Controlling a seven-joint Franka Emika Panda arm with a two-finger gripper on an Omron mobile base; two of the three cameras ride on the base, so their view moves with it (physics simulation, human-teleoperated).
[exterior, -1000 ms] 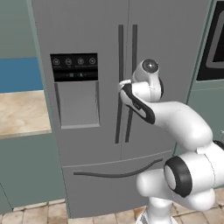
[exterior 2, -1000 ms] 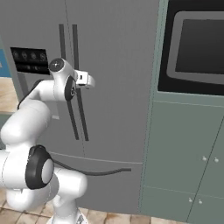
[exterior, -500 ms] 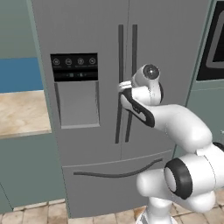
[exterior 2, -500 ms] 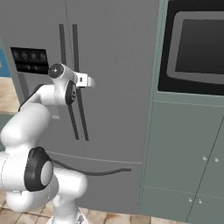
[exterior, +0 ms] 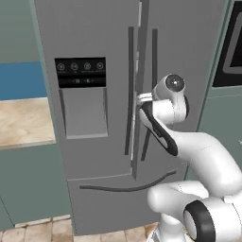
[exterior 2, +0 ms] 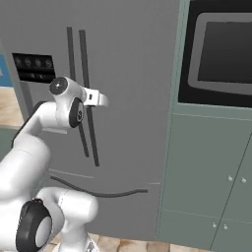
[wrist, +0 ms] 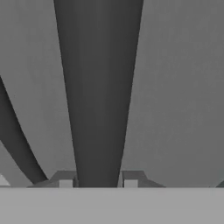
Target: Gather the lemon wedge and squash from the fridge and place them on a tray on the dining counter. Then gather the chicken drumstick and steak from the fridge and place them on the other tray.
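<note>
While the arm reached toward the fridge (exterior: 94, 42), the fingers (wrist: 65, 183) were clenched on the right door handle (wrist: 98, 96), one at either side of the dark bar. In the left base view that door stood slightly ajar at 12 o'clock. An oven (exterior 2: 221, 51) sat at 3 o'clock of the fridge.

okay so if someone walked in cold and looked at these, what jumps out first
The white arm reaching up to the tall grey fridge, its gripper shut on the right door handle. That door looks pulled slightly ajar at the centre seam. To the right, a dark built-in oven sits above pale green cabinets.
</note>
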